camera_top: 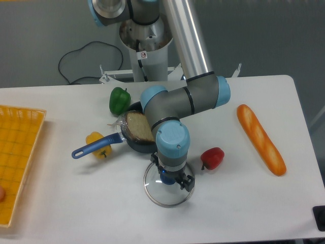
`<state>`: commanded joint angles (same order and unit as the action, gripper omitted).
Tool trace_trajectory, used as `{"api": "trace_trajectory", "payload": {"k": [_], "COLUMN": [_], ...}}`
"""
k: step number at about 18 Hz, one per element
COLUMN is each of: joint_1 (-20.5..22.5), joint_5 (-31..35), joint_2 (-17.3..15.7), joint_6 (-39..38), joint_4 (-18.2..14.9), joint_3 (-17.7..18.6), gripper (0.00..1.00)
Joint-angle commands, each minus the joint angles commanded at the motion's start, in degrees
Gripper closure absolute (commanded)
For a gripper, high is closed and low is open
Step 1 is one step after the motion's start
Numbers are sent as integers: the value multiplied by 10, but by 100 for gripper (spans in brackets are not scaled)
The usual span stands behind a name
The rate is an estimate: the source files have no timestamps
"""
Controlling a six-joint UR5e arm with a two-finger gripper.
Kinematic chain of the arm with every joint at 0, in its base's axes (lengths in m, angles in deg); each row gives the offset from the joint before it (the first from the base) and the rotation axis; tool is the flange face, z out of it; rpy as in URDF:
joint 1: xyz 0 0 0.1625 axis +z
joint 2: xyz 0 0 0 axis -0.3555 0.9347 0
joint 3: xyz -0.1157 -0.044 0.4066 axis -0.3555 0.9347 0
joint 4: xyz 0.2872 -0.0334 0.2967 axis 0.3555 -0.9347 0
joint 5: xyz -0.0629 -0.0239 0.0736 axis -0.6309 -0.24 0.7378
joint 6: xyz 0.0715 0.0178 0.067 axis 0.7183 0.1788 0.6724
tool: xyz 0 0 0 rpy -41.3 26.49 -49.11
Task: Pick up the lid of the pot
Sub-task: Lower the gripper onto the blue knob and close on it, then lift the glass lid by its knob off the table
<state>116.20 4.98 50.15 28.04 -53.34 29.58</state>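
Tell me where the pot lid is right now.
The pot lid is just below the center of the camera view, under the gripper, with the black pan to its upper left and the red pepper to its upper right.
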Motion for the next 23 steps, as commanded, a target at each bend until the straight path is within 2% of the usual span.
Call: {"api": "trace_trajectory", "payload": {"k": [14,16,17,18,21,23], "joint_1": [-1,-1,-1,-1,-2,-3], "joint_5": [2,2,2,2,2,2], "joint_2": [4,4,4,4,6,6], "joint_6": [0,-1,-1,-2,0,-1], "joint_4": [0,0,0,-1,-2,-3], "joint_3": [2,2,2,2,0,-2], "gripper": [1,8,19,34,36,44]}}
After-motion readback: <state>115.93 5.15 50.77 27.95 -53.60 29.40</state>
